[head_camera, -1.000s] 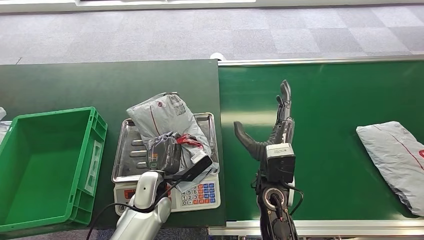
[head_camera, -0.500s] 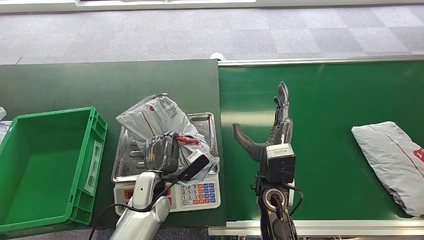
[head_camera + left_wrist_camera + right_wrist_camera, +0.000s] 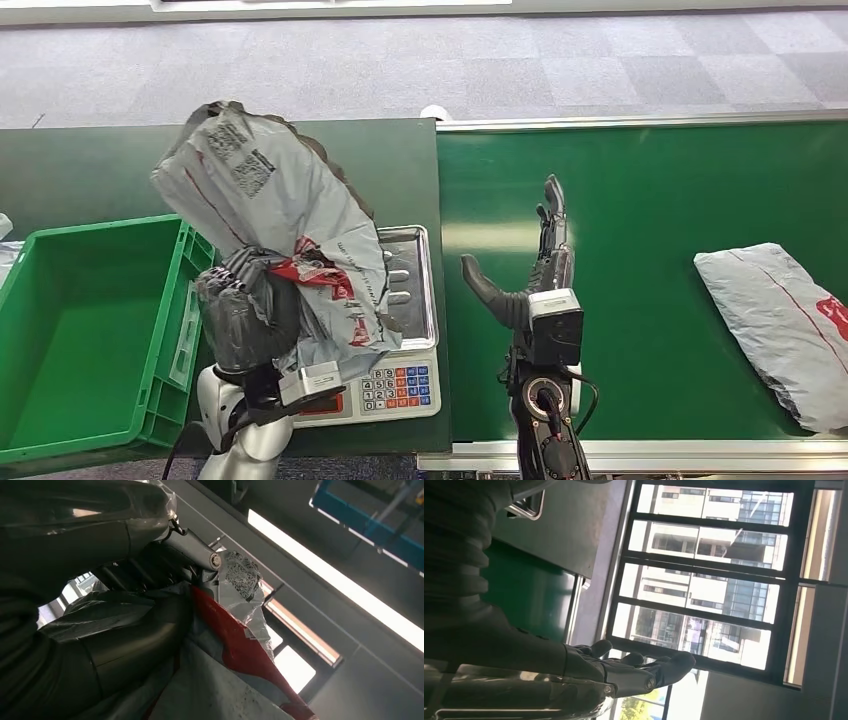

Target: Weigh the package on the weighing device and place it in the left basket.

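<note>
Now left hand grips grey mailer package above scale (weighing apparently done); green basket drop remains; right hand fingers spread, idle.

Left part of the scale's tray and its display hidden behind the lifted grey package. Left hand partly buried in the package's folds; fingers' far side unseen. Green basket cut off at the left edge. Second grey package cut off at the right edge. Label print on the held package too small to read.
</note>
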